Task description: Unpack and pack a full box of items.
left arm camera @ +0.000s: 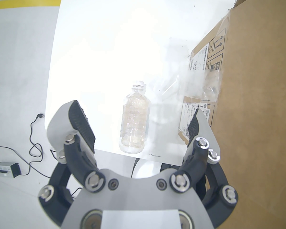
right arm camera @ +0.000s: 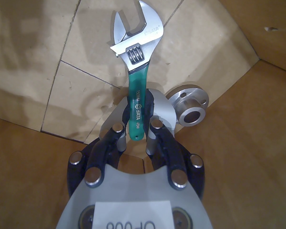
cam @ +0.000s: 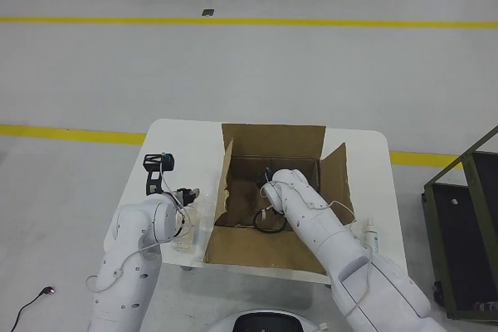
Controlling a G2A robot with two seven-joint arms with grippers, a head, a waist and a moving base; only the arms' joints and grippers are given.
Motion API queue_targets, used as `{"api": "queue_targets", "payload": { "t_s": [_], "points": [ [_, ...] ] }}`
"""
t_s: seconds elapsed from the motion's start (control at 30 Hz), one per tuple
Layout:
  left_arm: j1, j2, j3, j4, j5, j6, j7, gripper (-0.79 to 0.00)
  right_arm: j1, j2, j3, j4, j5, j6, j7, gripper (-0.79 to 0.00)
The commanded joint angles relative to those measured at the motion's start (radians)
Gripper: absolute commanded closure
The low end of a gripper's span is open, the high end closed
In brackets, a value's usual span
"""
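White surface (cam: 183, 141), open box (cam: 270, 139): we've got the right gripper (right arm camera: 139, 102) pinching the wrench (right arm camera: 143, 44) handle, head pointing away; left gripper (left arm camera: 137, 116) spread.

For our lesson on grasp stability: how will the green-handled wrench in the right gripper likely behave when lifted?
The wrench is steel, so probably stiff and heavy for its size. The right gripper clamps its glossy handle's end, far from the head, so it may swing or slip.
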Motion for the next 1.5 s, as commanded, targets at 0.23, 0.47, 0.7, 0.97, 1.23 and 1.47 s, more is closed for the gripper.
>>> {"api": "queue_targets", "payload": {
  "t_s": [0.23, 0.47, 0.7, 0.97, 1.23, 1.47],
  "points": [
    [0.000, 0.000, 0.000, 0.000, 0.000, 0.000, 0.000, -0.785, 0.013, 0.001, 0.010, -0.001, 0.021, -0.010, -0.016, 0.000],
    [0.000, 0.000, 0.000, 0.000, 0.000, 0.000, 0.000, -0.785, 0.005, 0.007, 0.014, -0.060, 0.021, -0.006, -0.014, 0.000],
    [0.000, 0.000, 0.000, 0.000, 0.000, 0.000, 0.000, -0.785, -0.024, 0.017, 0.015, -0.112, 0.007, -0.005, 0.004, 0.000],
    [0.000, 0.000, 0.000, 0.000, 0.000, 0.000, 0.000, -0.785, -0.029, 0.017, 0.014, -0.109, 0.001, -0.001, 0.008, -0.074],
    [0.000, 0.000, 0.000, 0.000, 0.000, 0.000, 0.000, -0.785, 0.002, 0.023, 0.018, -0.064, -0.019, 0.004, -0.002, -0.296],
    [0.000, 0.000, 0.000, 0.000, 0.000, 0.000, 0.000, -0.785, 0.015, 0.017, 0.015, -0.013, -0.010, -0.001, -0.021, -0.289]
  ]
}}
